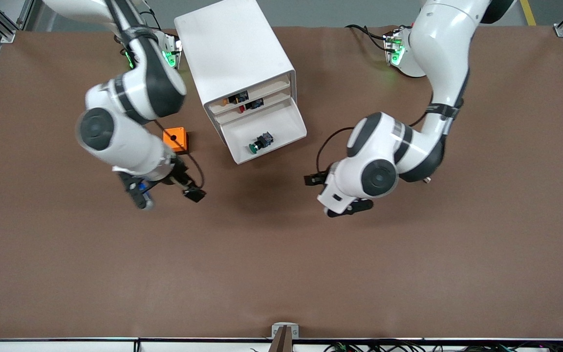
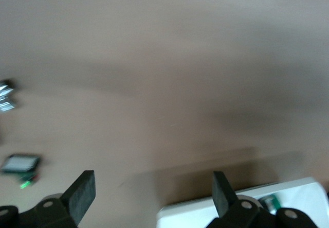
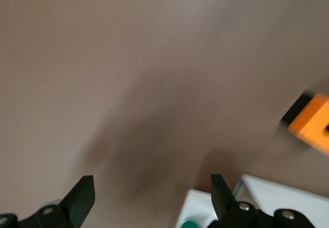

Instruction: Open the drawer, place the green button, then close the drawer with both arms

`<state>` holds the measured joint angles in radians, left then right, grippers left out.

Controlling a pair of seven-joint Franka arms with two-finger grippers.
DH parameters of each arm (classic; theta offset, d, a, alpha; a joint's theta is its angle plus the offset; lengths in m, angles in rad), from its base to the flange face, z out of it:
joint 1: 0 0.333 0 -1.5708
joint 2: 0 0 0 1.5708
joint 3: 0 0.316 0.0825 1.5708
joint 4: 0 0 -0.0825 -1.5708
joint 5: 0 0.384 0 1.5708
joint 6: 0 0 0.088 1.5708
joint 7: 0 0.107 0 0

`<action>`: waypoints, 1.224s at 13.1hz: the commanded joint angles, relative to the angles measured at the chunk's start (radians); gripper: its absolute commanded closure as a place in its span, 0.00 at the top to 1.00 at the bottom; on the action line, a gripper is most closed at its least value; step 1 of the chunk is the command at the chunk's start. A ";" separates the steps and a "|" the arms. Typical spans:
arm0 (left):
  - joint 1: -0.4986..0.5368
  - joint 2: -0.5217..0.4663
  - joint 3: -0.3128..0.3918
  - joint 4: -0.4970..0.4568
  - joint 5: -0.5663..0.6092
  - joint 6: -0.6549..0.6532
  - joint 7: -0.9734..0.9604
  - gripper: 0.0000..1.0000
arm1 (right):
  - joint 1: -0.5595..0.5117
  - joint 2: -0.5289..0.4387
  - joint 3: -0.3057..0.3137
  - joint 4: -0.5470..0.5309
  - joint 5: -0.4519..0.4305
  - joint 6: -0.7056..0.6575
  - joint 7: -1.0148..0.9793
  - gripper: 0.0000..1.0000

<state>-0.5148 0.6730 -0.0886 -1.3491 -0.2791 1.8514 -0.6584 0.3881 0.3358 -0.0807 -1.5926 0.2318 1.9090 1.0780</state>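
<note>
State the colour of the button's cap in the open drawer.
Green, on the button in the drawer; clearest in the front view.

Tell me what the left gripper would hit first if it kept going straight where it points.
Probably bare table: the left gripper, jaws open, faces brown tabletop, with the open drawer only at the edge.

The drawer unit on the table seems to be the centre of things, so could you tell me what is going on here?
The drawer, third from the top of the white cabinet, is pulled open, and the green-capped button already lies inside it. Neither arm holds anything. The left hand and the right hand are both open, each over bare table nearer the front camera than the cabinet. An orange cube sits beside the cabinet, toward the right arm's end. The drawer is not yet closed.
</note>
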 commanded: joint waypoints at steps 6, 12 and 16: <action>-0.140 0.008 0.009 -0.183 0.001 0.301 -0.030 1.00 | -0.319 -0.124 0.019 0.118 -0.124 -0.182 -0.836 1.00; -0.226 0.031 0.007 -0.185 -0.005 0.293 -0.260 1.00 | -0.330 -0.297 0.027 0.054 -0.230 -0.226 -1.021 1.00; -0.272 0.033 0.007 -0.211 -0.005 0.285 -0.323 1.00 | -0.359 -0.406 0.101 -0.061 -0.296 -0.208 -1.007 1.00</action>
<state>-0.7665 0.7140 -0.0895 -1.5357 -0.2790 2.1372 -0.9607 0.0670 0.0000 -0.0216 -1.5672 -0.0305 1.6733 0.0705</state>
